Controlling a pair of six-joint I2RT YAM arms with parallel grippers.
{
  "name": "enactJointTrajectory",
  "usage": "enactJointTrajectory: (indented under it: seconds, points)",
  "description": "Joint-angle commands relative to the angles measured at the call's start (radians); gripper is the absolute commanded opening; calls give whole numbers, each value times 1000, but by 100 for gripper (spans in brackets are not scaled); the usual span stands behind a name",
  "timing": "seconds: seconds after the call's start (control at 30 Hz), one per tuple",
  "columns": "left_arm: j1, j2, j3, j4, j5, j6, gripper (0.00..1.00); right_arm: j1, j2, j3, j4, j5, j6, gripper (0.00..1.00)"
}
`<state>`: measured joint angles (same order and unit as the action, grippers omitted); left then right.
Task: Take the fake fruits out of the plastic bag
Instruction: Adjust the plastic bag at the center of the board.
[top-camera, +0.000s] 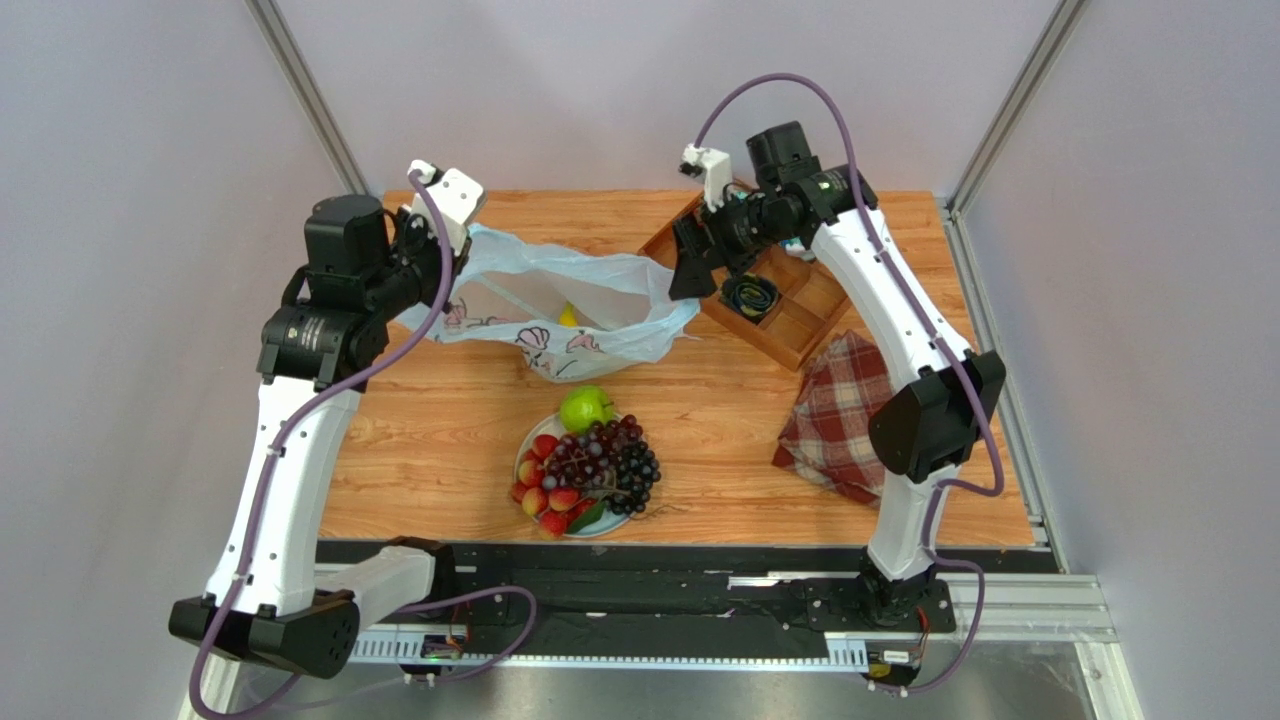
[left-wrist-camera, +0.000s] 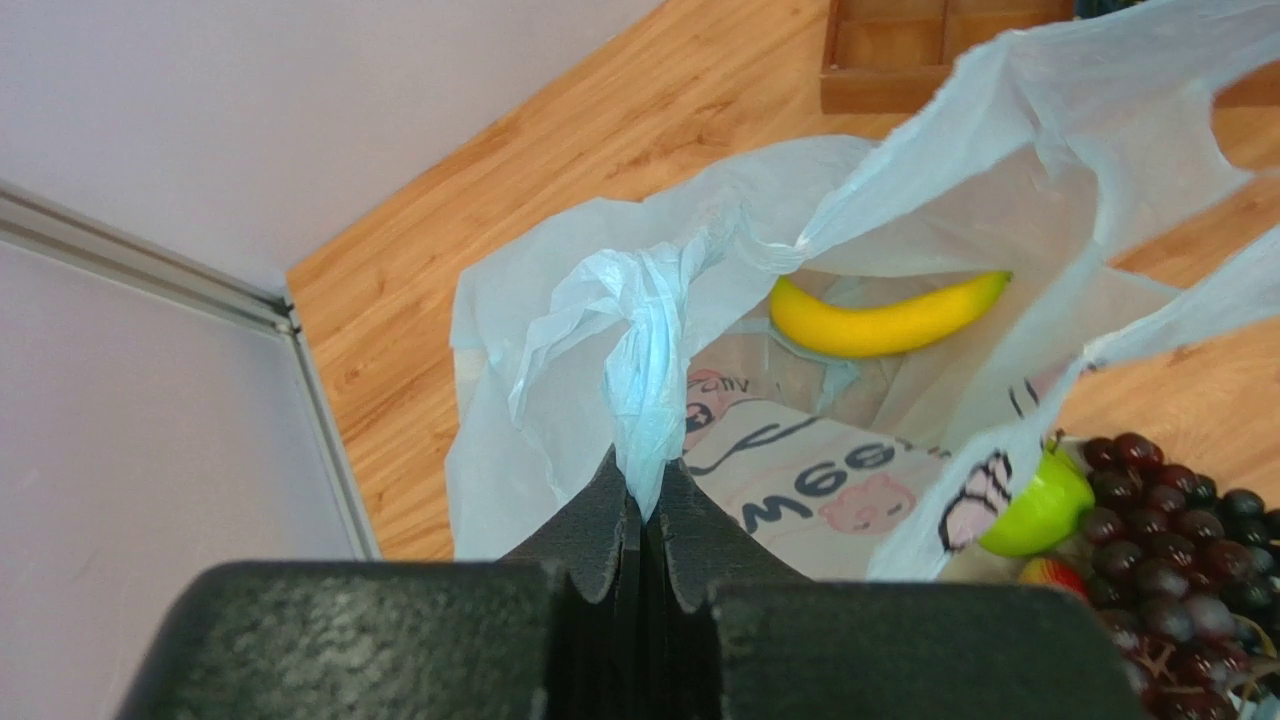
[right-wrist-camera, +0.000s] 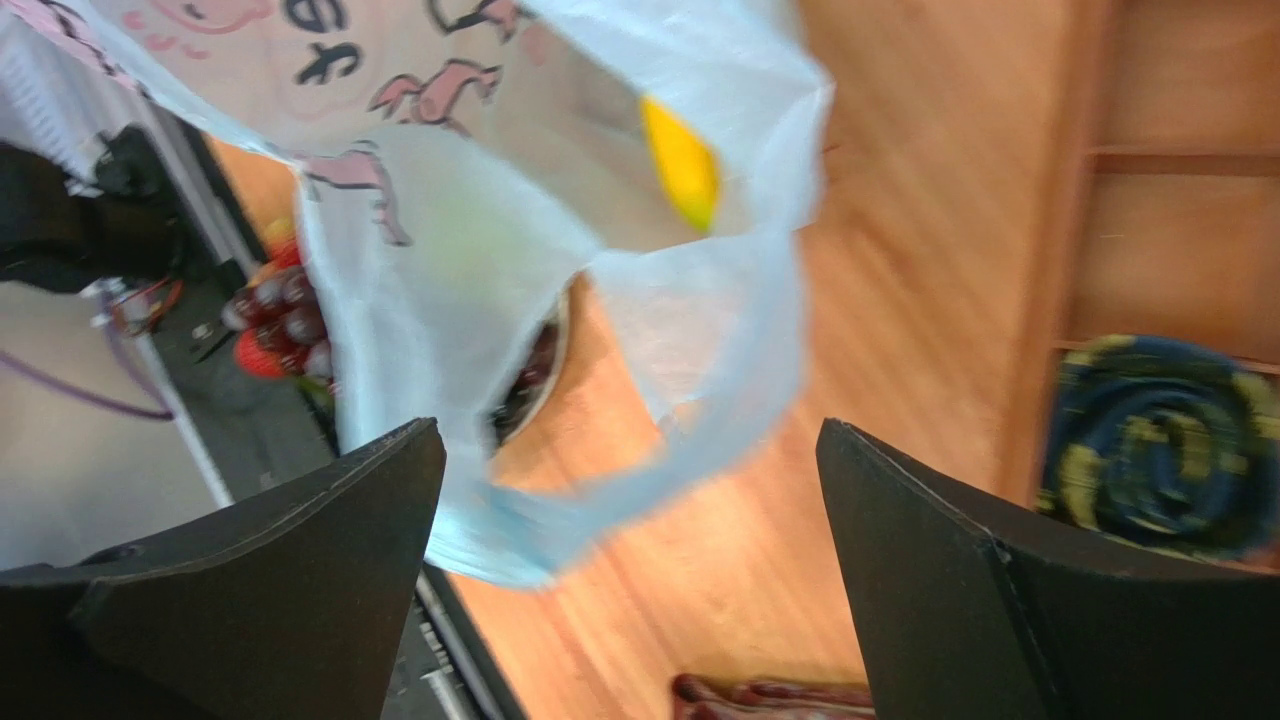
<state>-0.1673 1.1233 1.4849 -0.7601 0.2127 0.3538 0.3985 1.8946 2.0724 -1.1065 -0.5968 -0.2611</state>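
While grapes (top-camera: 624, 458), apple (top-camera: 585, 407) and red fruits (top-camera: 549, 495) lie on the plate (top-camera: 526, 447) at the bench (top-camera: 436, 435) front, the banana (left-wrist-camera: 887, 318) sits inside the bag (left-wrist-camera: 526, 345) behind. Left end effector (left-wrist-camera: 646, 503) pinches the bag's bunched edge; right end effector (right-wrist-camera: 628, 435) stands spread wide beside it.

Banana (left-wrist-camera: 887, 318) in bag (top-camera: 504, 296), plate (top-camera: 525, 447) before it (grapes (top-camera: 616, 458), apple (top-camera: 585, 407) on it), cloth (top-camera: 836, 413) right

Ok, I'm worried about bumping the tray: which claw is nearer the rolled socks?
Right. The right claw hangs open just beside the rolled socks; the left claw is shut on the plastic bag at its far handle.
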Motion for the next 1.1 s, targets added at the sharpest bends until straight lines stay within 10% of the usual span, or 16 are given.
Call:
enactJointTrajectory:
  seconds: [0.0,0.6,0.7,0.77,0.83,0.87,0.97,1.07]
  points:
    - [2,-62,-26,-10,39,-4,0,72,67,0,-122,-72,54,100]
    - [26,-404,-276,-4,31,-119,0,152,73,-78,-180,523,131,95]
    - [29,-436,-301,-2,30,-131,0,145,96,-57,-188,470,95,61]
    - [55,-439,-313,-15,-8,-133,0,137,136,39,-199,338,67,0]
    - [102,-442,-314,-21,-59,-139,24,161,181,243,-191,264,45,0]
    - [130,-441,-292,-31,-64,-148,53,180,211,329,-196,256,31,0]
    - [189,-416,-102,-123,5,-164,69,302,337,652,-158,255,-80,0]
    - [187,-421,30,-149,120,-177,67,454,246,489,96,301,-211,0]
